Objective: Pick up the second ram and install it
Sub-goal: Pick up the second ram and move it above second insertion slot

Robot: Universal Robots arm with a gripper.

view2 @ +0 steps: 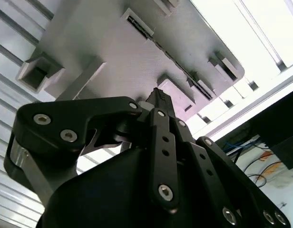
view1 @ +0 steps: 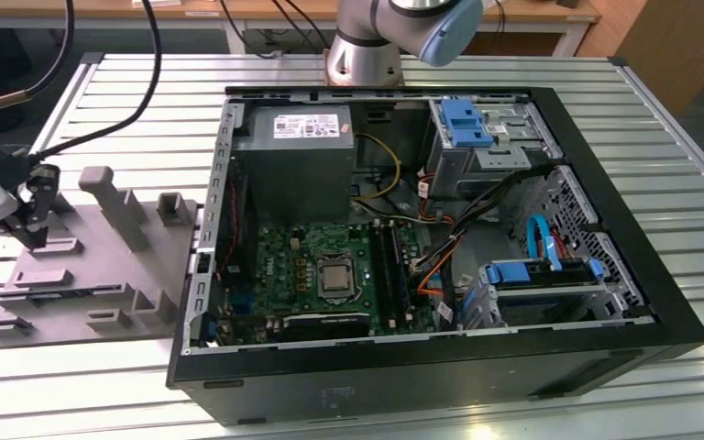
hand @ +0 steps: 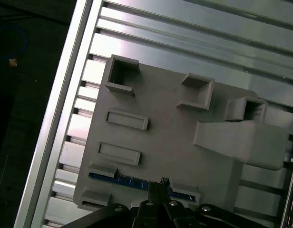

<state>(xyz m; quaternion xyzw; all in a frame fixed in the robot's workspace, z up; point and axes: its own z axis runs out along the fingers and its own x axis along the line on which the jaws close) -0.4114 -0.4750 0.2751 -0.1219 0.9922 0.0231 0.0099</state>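
Observation:
The second ram point(hand: 122, 180) shows as a thin blue strip standing on edge in a slot of the grey holder block point(hand: 165, 137), which lies on the slatted table. My gripper point(hand: 161, 183) hangs over the middle of that strip with its black fingers point(view2: 159, 102) pressed close together. The tips do not touch the ram. In the exterior view the gripper point(view1: 37, 240) is at the far left, low over the holder block point(view1: 95, 275), well away from the open computer case point(view1: 438, 229). The green motherboard point(view1: 315, 275) with its long black slots point(view1: 389, 266) lies inside the case.
The holder block carries several raised posts and pockets point(view1: 114, 202) around the gripper. A grey power-supply box point(view1: 293, 160), blue drive brackets point(view1: 462, 119) and loose cables point(view1: 450, 247) fill the case. The arm's base point(view1: 365, 55) stands behind the case, and the table edge point(hand: 56, 118) runs close beside the holder.

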